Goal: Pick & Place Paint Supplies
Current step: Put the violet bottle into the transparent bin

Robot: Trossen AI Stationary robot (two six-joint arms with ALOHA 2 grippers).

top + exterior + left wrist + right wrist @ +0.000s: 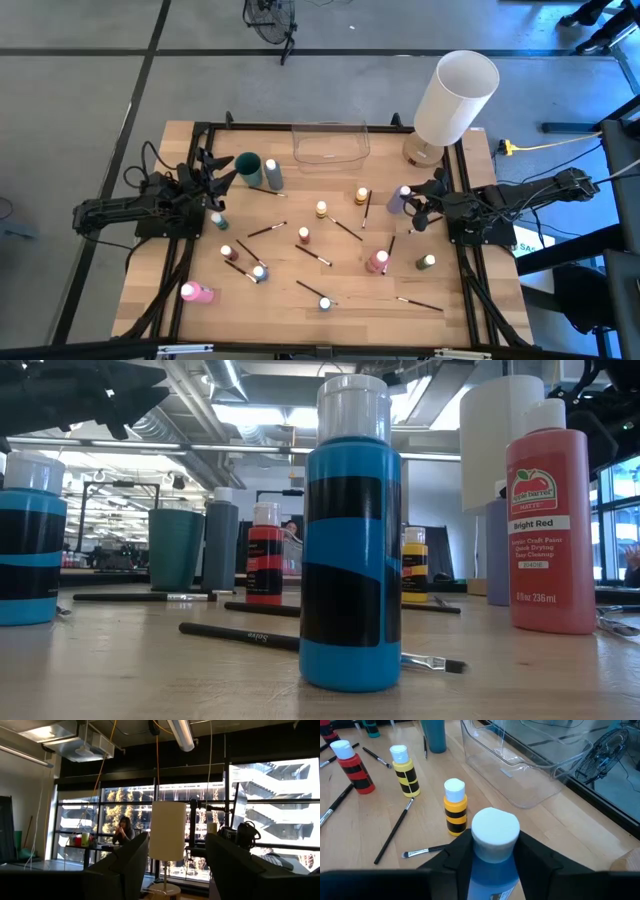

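Two dark jointed arms, black cables, blocky black gripper (492,855) fingers.

Right gripper (492,852) sits low at the table's right side, fingers (457,857) flanking a blue bottle (492,865). Left gripper (172,870) is raised, fingers (122,865) parted, nothing between them.

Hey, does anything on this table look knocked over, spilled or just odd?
One pink paint bottle stands upright near the table's front left corner, and the other bottles stand upright too. Thin dark paintbrushes lie scattered. No spill shows.
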